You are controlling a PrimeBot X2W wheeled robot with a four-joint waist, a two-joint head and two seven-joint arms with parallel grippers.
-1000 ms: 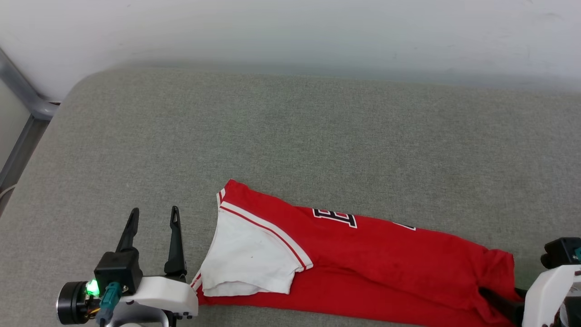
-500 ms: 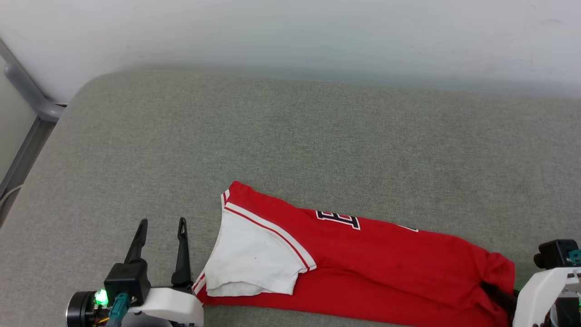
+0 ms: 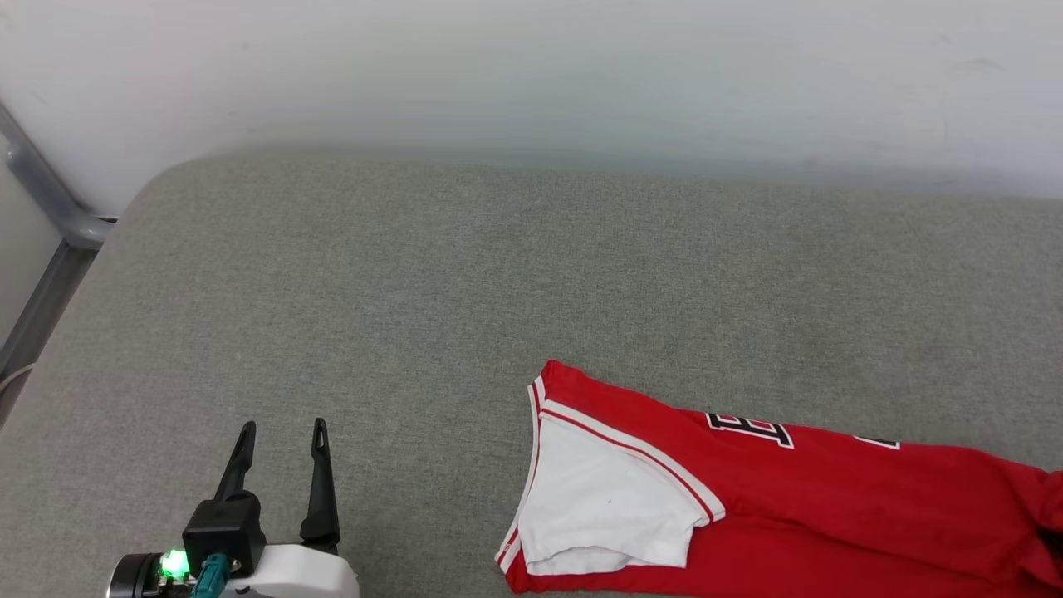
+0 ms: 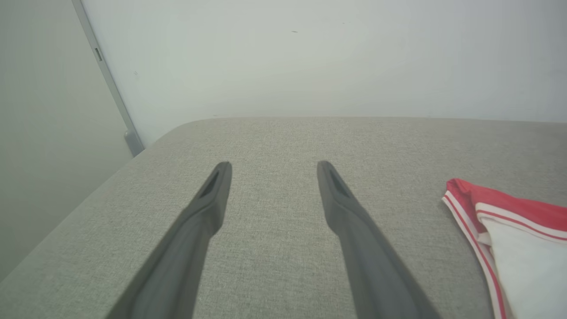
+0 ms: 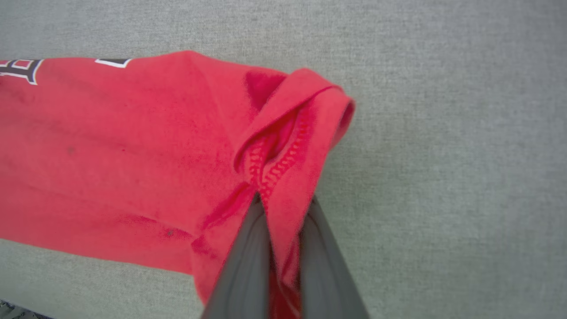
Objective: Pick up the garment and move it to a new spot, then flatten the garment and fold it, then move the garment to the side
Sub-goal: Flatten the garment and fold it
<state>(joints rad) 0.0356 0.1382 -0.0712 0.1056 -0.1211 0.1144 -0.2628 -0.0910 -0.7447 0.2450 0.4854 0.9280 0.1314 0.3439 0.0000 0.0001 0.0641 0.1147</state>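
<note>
A red jersey-style shirt with a white short sleeve and striped trim (image 3: 830,507) lies in a long band along the near edge of the grey fabric-covered worktop (image 3: 415,274), toward its right side. The right gripper (image 5: 283,204) has just clenched its jaws on a bunched, stitched fold at the shirt's right end. Since a moment ago the shirt has slid rightward. The left gripper (image 3: 283,425) hovers by the near-left corner, jaws spread and empty. The folding appears to be under way.
</note>
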